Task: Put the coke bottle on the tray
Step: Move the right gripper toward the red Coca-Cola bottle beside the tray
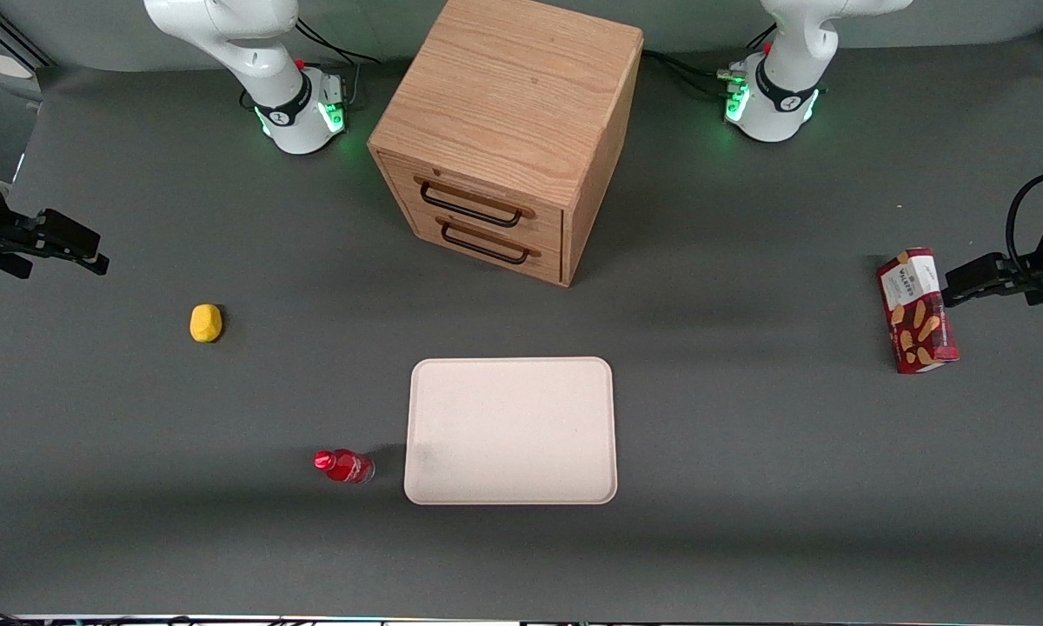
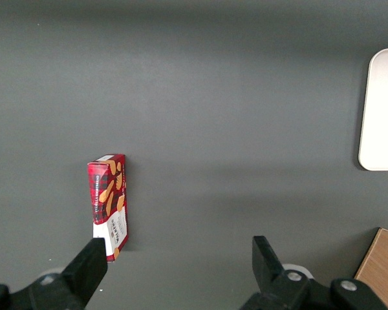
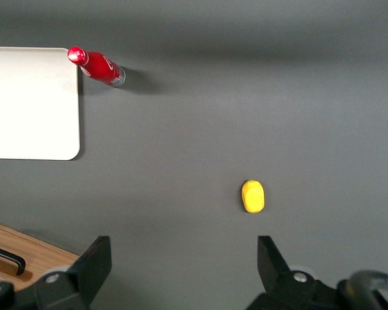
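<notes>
My right arm's hand (image 1: pixel 96 261) hangs out at the working arm's end of the grey counter (image 1: pixel 747 487), high and well apart from everything I need — its two black fingers (image 3: pixel 94 261) are spread wide with nothing between them, which suits an approach that has not begun.

The tiny coke bottle with the red cap and red label (image 1: pixel 344 466) stands on the counter just beside the flat cream rectangular tray with rounded corners (image 1: pixel 511 382), near the tray's corner that lies closest to the front camera and toward my working arm. Nothing crowds it; the tray is bare, so I judge any spot on it will do and the carry will be short.

The small yellow lump (image 1: pixel 206 322) sits farther from the front camera than the bottle, nearer my hand's end of the counter. I would guess it lies roughly along my way to the bottle, so I should pass above it.

The wooden two-drawer cabinet with dark handles (image 1: pixel 508 139) stands at the counter's edge nearest the arm bases, drawers shut, well clear. The red biscuit box (image 1: pixel 917 310) lies at the parked arm's end — no concern.

A bottle that small may tip easily; I would close on it low.
</notes>
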### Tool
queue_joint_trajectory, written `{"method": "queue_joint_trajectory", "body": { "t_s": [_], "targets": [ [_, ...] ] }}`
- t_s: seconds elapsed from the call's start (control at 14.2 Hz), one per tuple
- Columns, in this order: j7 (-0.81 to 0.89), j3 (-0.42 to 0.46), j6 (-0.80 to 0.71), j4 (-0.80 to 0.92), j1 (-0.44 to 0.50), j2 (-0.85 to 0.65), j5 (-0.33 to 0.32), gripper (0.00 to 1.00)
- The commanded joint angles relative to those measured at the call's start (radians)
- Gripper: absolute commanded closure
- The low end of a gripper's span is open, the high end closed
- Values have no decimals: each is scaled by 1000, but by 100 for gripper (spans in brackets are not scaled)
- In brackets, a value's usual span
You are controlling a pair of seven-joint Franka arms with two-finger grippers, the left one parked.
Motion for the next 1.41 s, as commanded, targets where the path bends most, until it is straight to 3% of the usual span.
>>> {"method": "queue_joint_trajectory", "body": {
  "t_s": [0.0,0.84,1.19,1.34],
  "targets": [
    [15,-13,-5,17,13,5,18,0],
    [38,7,-59,19,14,6,19,0],
    [300,51,-56,178,158,127,21,0],
    [438,106,-54,186,183,144,19,0]
  ]
}}
